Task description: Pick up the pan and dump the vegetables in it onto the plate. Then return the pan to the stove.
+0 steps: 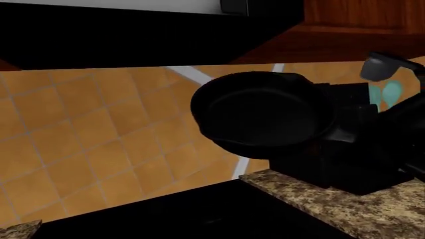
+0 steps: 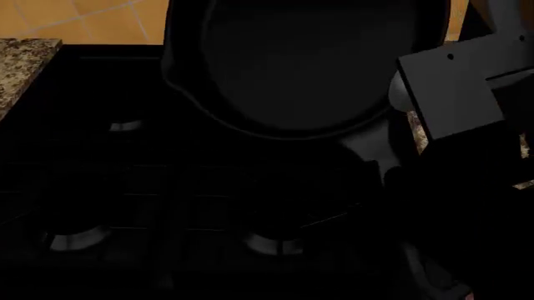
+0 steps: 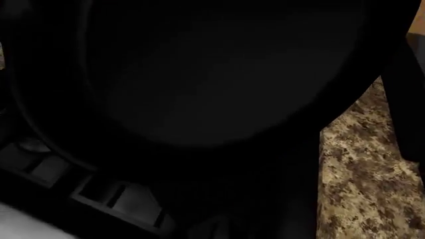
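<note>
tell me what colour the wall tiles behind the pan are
Orange wall tiles with pale grout, clearest in the left wrist view.

I see the pan (image 2: 309,62) hanging above the stove (image 2: 167,206), blocking the space over the stove's rear half. Just right of the pan, the right arm's dark bulk fills the room above the granite counter (image 1: 352,204). Left of the pan, I have open air in front of the orange tiled wall (image 1: 86,134). Above the pan, a dark hood (image 1: 133,35) caps any upward move.
</note>
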